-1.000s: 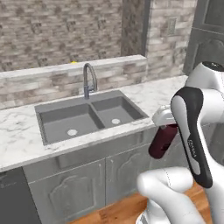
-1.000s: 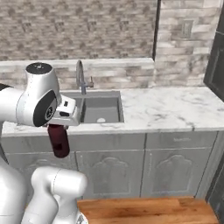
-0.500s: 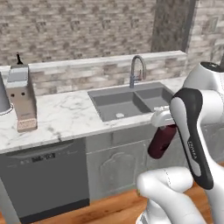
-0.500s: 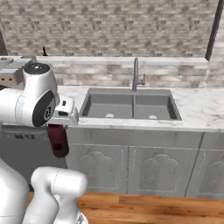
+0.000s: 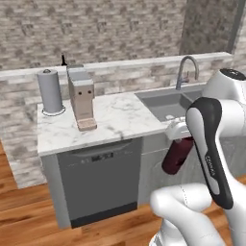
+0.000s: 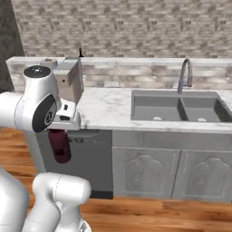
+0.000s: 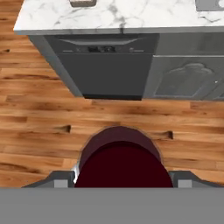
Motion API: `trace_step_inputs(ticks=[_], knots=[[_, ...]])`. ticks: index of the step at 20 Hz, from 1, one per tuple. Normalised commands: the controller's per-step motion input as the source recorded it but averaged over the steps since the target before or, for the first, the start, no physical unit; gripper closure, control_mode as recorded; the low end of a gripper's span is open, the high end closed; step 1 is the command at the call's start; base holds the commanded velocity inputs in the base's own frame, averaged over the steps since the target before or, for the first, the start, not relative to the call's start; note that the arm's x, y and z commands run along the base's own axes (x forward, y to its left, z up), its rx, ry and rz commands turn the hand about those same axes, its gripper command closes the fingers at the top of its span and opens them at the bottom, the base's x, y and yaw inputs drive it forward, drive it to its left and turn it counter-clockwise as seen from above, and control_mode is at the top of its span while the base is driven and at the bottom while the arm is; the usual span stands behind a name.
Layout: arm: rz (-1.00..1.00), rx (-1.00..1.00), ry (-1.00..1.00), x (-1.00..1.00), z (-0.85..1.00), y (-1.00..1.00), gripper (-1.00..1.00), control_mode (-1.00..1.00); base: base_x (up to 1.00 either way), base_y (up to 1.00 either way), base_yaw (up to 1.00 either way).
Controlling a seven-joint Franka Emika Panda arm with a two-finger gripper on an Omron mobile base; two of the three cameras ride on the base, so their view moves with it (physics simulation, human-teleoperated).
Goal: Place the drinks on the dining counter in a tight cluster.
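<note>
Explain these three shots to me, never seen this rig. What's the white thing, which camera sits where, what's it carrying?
It's a rendered kitchen. The white thing is a robot arm on a base that can drive. Two cameras ride on that base behind the arm, one to its left, one to its right, so both show the same worktop from two sides. The third sits on the hand and looks along the gripper, here down at the wood floor.

The gripper is shut on a squat dark-maroon bottle, which hangs below the hand, in front of the cabinets.

On the marble worktop stand a paper towel roll and a tan coffee machine, with a sink and faucet beside them. A dishwasher sits under the worktop.
</note>
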Motion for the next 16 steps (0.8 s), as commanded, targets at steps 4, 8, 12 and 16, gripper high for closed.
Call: trace_step_inputs(ticks=[4,8,12,16], knots=[[0.0,0.0,0.0,0.0,0.0,0.0,1.0,1.0,-0.08,1.0,0.01],[0.0,0.0,0.0,0.0,0.0,0.0,1.0,1.0,0.32,1.0,0.28],[0.0,0.0,0.0,0.0,0.0,0.0,1.0,1.0,0.34,1.0,0.3],[0.0,0.0,0.0,0.0,0.0,0.0,1.0,1.0,0.27,1.0,0.08]])
